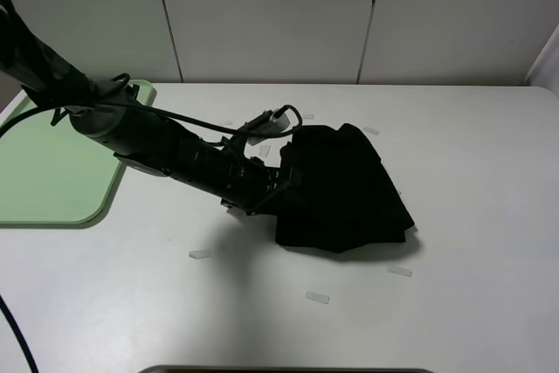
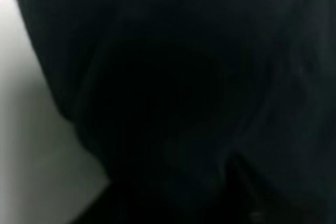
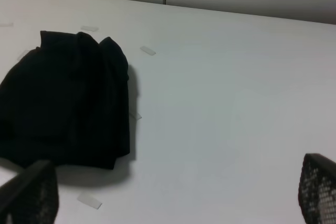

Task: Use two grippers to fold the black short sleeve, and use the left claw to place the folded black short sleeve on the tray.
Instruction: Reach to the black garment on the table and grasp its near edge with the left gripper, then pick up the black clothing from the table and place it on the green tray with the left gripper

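Black short sleeve (image 2: 173, 77) fills left wrist view | left claw (image 1: 281, 183) at folded edge, grip unconfirmed | secure all layers before lifting toward tray (image 1: 52, 189)

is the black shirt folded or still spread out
Folded: the black short sleeve lies as a compact bundle on the table, layered edges showing in the right wrist view.

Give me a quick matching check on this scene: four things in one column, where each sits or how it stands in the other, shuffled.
1. black short sleeve
2. tray
3. left end effector
4. right end effector

A. fingers spread wide, holding nothing
B. at the folded cloth's left edge
C. bare, at the table's left edge
D. folded bundle near mid-table

Pairs: 1-D, 2-C, 3-B, 4-A
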Motion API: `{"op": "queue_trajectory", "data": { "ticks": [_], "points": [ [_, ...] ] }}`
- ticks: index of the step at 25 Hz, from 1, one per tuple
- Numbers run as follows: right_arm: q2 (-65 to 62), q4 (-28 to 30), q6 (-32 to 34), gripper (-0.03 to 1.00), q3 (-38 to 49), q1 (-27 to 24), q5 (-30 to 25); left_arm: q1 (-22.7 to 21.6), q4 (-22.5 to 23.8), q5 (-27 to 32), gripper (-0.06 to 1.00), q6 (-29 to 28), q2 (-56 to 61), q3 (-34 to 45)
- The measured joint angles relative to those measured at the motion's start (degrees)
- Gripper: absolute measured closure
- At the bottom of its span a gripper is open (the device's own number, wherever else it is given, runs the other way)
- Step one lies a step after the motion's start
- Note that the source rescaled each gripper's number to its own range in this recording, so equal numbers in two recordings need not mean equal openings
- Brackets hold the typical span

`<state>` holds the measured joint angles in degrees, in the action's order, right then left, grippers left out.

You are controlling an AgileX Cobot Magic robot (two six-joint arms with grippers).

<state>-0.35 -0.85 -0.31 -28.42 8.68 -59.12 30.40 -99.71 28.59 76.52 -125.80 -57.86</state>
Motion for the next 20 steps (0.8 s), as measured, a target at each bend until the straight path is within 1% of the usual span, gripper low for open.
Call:
{"op": "queue_trajectory", "data": {
  "ticks": [3,5,7,9,12,14,15,17,18,19,20],
  "points": [
    [0.0,0.0,0.0,-0.03,0.0,0.0,0.0,0.0,0.7,-0.9,0.80,0.0,0.0,0.0],
    [0.0,0.0,0.0,-0.03,0.0,0.0,0.0,-0.2,2.6,-1.8,0.82,0.0,0.1,-0.1],
    [0.0,0.0,0.0,-0.03,0.0,0.0,0.0,-0.6,7.2,-2.8,0.82,-0.1,0.7,-0.4],
    [0.0,0.0,0.0,-0.03,0.0,0.0,0.0,-1.9,13.9,-4.1,0.82,-0.8,2.4,-0.4],
    [0.0,0.0,0.0,-0.03,0.0,0.0,0.0,-4.8,27.3,-6.0,0.82,-3.9,5.6,-0.4],
    [0.0,0.0,0.0,-0.03,0.0,0.0,0.0,-7.1,38.2,-6.8,0.82,-7.1,8.2,-0.4],
    [0.0,0.0,0.0,-0.03,0.0,0.0,0.0,-8.4,43.9,-7.3,0.82,-9.4,9.2,-0.4],
    [0.0,0.0,0.0,-0.03,0.0,0.0,0.0,-10.9,53.2,-7.9,0.82,-13.9,11.3,-0.4],
    [0.0,0.0,0.0,-0.03,0.0,0.0,0.0,-12.3,59.8,-8.1,0.82,-17.5,12.4,-0.4],
    [0.0,0.0,0.0,-0.03,0.0,0.0,0.0,-13.6,65.3,-8.5,0.82,-20.7,13.2,-0.4],
    [0.0,0.0,0.0,-0.03,0.0,0.0,0.0,-15.0,69.8,-8.9,0.82,-23.5,14.0,-0.3]
  ]
}}
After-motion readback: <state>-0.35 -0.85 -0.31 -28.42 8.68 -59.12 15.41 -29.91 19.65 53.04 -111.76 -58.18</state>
